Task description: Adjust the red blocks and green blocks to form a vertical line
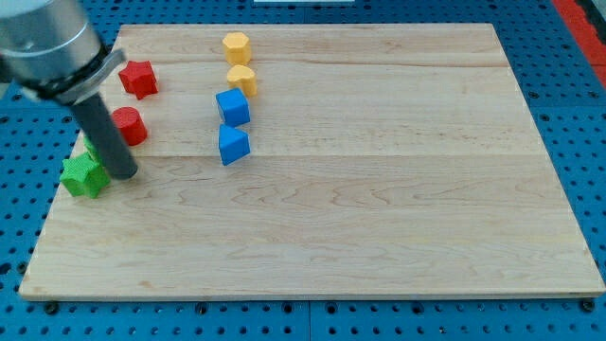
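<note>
Resting at mid-left of frame, my tip (126,174) is sitting just right of the green star block (83,175), w/ no claw on it & nothing held. Red cylinder (129,126) is lying just above, red star block (138,79) higher, upper left. Another green block (92,143) is peeking behind the rod, shape unclear. Yellow blocks (237,46) (242,80), blue blocks (232,107) (233,145) are lining up center-left on the wooden board (398,189).

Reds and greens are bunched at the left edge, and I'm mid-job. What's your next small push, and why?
Probably a short nudge of the green star block toward the view's right. My tip sits just right of it, below the red cylinder. The red star block and the cylinder already stack roughly vertically, while the green star lies left of that line. I'd first circle to its left side.
</note>
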